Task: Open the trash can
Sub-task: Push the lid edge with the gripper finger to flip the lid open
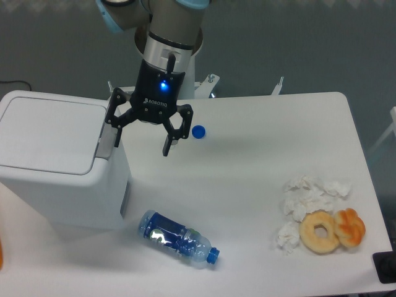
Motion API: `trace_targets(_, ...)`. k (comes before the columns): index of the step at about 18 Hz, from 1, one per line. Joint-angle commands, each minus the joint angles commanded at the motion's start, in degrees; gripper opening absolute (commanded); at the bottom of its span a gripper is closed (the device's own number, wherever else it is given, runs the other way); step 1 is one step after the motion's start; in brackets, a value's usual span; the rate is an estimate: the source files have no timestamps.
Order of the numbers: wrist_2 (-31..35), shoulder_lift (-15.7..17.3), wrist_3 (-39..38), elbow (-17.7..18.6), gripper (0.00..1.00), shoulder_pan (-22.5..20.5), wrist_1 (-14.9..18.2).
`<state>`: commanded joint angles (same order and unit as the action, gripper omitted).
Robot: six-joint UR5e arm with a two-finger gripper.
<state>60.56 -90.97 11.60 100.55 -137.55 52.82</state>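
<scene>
The trash can (59, 161) is a large white boxy bin at the left of the table, its flat lid (49, 133) down, with a grey push tab (106, 137) on its right edge. My gripper (142, 143) hangs from above just right of the bin. It is open and empty. Its left finger (116, 136) is right by the grey tab; I cannot tell if it touches. Its right finger (168, 143) hangs over the bare table.
A small blue bottle cap (198, 131) lies right of the gripper. A clear plastic bottle with a blue label (177, 238) lies on its side in front of the bin. Crumpled white tissues (309, 198), a donut (320, 231) and a pastry (350, 227) lie at the right.
</scene>
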Motion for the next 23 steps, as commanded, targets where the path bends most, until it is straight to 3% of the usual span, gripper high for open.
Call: trace_targets(23,0.1,-0.3,0.2,1.4,1.0,1.1,0.0)
